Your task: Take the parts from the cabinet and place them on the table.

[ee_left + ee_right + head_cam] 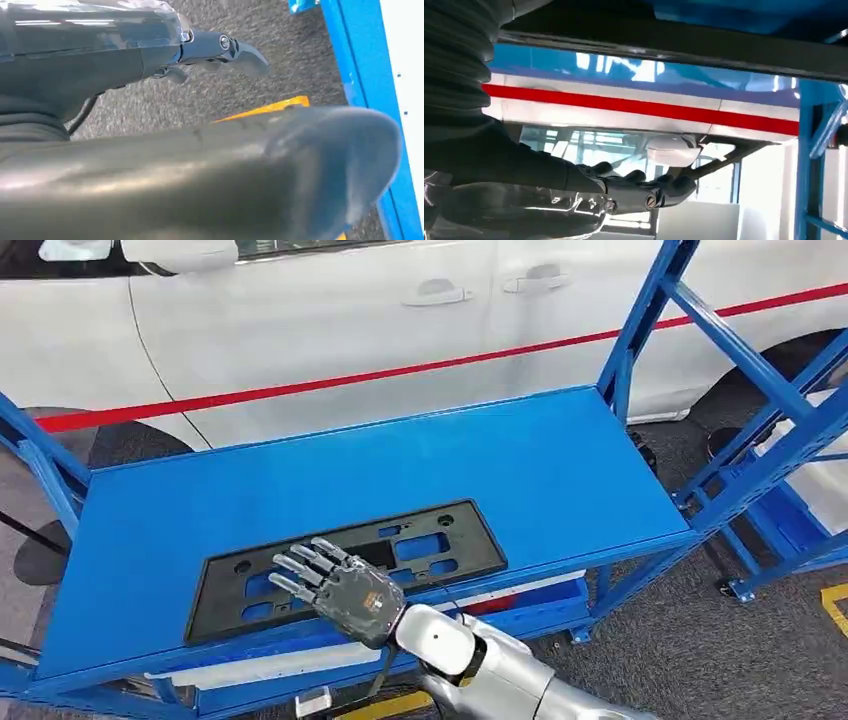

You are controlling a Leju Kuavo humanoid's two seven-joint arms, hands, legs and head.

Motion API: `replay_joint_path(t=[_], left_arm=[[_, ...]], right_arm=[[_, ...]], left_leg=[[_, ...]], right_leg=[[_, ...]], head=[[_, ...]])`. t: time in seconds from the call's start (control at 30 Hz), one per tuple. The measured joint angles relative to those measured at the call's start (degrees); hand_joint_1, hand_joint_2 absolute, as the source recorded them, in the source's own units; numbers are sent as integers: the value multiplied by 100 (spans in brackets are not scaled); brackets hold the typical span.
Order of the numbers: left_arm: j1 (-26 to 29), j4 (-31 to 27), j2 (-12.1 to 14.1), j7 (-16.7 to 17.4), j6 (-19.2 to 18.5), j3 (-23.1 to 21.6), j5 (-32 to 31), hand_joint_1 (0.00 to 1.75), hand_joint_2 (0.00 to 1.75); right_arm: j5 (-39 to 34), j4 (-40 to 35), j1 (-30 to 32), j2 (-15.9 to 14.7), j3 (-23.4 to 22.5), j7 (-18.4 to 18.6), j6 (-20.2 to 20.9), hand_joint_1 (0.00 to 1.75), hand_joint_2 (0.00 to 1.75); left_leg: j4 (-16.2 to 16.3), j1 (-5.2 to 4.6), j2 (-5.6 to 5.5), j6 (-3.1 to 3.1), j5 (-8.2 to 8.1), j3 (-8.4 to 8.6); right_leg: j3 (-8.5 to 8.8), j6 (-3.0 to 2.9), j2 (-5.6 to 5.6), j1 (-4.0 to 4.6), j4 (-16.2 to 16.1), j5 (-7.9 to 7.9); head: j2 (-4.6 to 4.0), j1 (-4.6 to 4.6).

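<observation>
My right hand (340,585) lay with fingers spread, holding nothing, over the black plate frame (345,565) flat on the blue shelf (560,470). I could not tell whether it touched. I judged hooking the near edge safest. Left hand (220,50): state unclear.

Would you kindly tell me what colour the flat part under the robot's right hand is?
Black; the flat part shows best in the head view.

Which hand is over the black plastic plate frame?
The right hand, spread flat above the black plastic plate frame on the blue shelf. The left hand hangs over grey floor.
</observation>
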Motion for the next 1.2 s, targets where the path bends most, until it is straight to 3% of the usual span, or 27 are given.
replay_joint_path(t=[0.03,0.07,0.1,0.17,0.2,0.23,0.33,0.4,0.43,0.5,0.53,0.57,0.63,0.67,0.7,0.73,0.83,0.9,0.93,1.0,1.03,1.07,1.1,1.13,1.17,1.2], left_arm=[[3,0,0,0,0,-4,0,0,0],[6,0,-4,0,-2,-7,0,0,0],[7,0,-11,-5,-7,-9,-2,0,0],[1,0,-28,-13,-9,-39,-13,0,0],[2,0,-44,-18,-11,-57,-15,0,0],[-6,0,-46,-22,-11,-66,-15,0,0],[-2,0,-57,-24,-13,-90,-33,0,0],[-3,0,-57,-31,-13,-94,-35,0,0],[-3,0,-61,-31,-15,-94,-35,0,0],[-1,0,-72,-31,-15,-96,-50,0,0],[6,0,-74,-31,-17,-96,-50,0,0],[11,0,-74,-31,-20,-96,-50,0,0],[10,0,-74,-33,-31,-96,-48,0,0],[6,0,-74,-37,-35,-96,-44,0,0],[4,0,-74,-40,-35,-96,-33,0,0],[-5,0,-76,-42,-39,-96,-33,0,0],[13,0,-81,-55,-68,-103,-35,0,0],[17,0,-96,-57,-79,-116,-52,0,0],[6,0,-96,-59,-81,-131,-52,0,0],[-2,0,-96,-59,-85,-155,-52,0,0],[0,-2,-96,-59,-85,-166,-52,0,0],[5,0,-96,-59,-85,-179,-52,0,0],[8,0,-96,-59,-85,-190,-55,0,0],[5,0,-101,-59,-85,-197,-57,0,0],[1,0,-101,-59,-92,-203,-57,0,0],[1,0,-105,-61,-94,-210,-59,0,0]], right_arm=[[0,35,3,2,0,9,13,0,175],[0,59,3,18,0,13,24,0,175],[0,92,-2,50,-4,39,50,0,175],[-2,144,-28,138,-41,57,107,0,175],[-9,169,-48,171,-57,72,136,0,175],[-26,199,-63,223,-72,96,185,0,175],[-61,333,-67,341,-131,219,335,0,175],[-63,392,-84,420,-166,227,352,0,175],[-63,418,-101,475,-186,229,363,0,175],[-55,490,-110,523,-199,284,407,0,175],[-44,544,-109,529,-205,319,441,0,175],[-42,593,-110,542,-216,356,485,0,175],[-42,674,-121,568,-243,411,544,0,175],[-39,719,-141,595,-265,433,612,0,175],[-9,761,-156,621,-291,525,693,0,175],[85,822,-159,653,-336,670,797,0,175],[357,934,-123,713,-461,995,1104,0,175],[505,1023,-138,767,-574,1143,1350,0,175],[544,1105,-161,785,-629,1180,1425,0,175],[588,1275,-209,794,-741,1233,1491,0,175],[601,1376,-224,800,-813,1241,1512,0,175],[612,1456,-242,807,-861,1250,1517,0,175],[638,1541,-263,822,-916,1263,1517,0,175],[656,1608,-280,846,-957,1283,1519,140,175],[664,1655,-297,861,-984,1294,1526,175,175],[673,1711,-310,879,-1005,1307,1552,175,175]], left_leg=[[6,1,-2,-1,-3,-3],[11,2,-3,-3,-6,-2],[19,3,-7,-15,-16,5],[43,3,-14,-54,-46,32],[60,-1,-14,-78,-66,29],[99,-38,-18,-118,-90,7],[48,-13,-14,-223,-77,23],[173,5,-9,-283,-188,-12],[457,7,-8,-309,-374,-143],[1395,19,-8,-351,-806,-590],[1763,19,-8,-361,-906,-777],[1858,19,-8,-363,-864,-840],[1314,19,-7,-347,-461,-603],[739,19,-6,-325,-166,-324],[268,18,-3,-296,17,-96],[91,-21,-8,-276,-76,-11],[93,-44,-23,-181,-59,-35],[-10,15,4,-90,3,31],[-23,13,2,-62,9,38],[-23,6,5,-24,7,32],[-22,5,6,-20,5,33],[-20,6,6,-21,5,38],[-20,6,3,-23,4,49],[-19,7,2,-26,1,62],[-17,7,-8,-37,-5,76],[-9,7,-17,-52,-13,86]], right_leg=[[-152,8,0,-4,280,-62],[-182,12,-2,-10,305,5],[-64,9,-4,-21,30,231],[429,-23,-10,-30,-949,738],[602,-53,-11,-25,-1339,786],[627,-73,-7,9,-1391,766],[615,-169,9,33,-1396,775],[653,-231,0,-15,-1465,806],[657,-265,-6,-18,-1469,802],[657,-287,-16,0,-1463,792],[655,-293,-19,9,-1457,788],[657,-296,-19,13,-1453,784],[675,-291,-10,14,-1445,771],[697,-278,-3,14,-1441,759],[711,-263,3,15,-1441,749],[700,-230,6,60,-1422,734],[690,-146,4,31,-1450,761],[700,-71,6,25,-1379,692],[596,-40,0,27,-1155,529],[170,-12,0,5,-269,83],[-24,6,0,-3,126,-51],[-121,17,-2,-14,317,-53],[-70,25,-3,-29,213,75],[112,24,-6,-46,-129,293],[392,11,-15,-54,-653,540],[671,-14,-27,-56,-1153,712]], head=[[0,2],[2,2],[2,0],[2,2],[0,2],[2,-6],[2,-4],[2,-7],[2,-15],[2,-11],[2,-11],[2,-11],[2,-11],[2,-13],[0,-11],[2,-11],[2,0],[0,-4],[2,4],[0,7],[2,4],[0,7],[2,7],[2,4],[2,7],[2,7]])
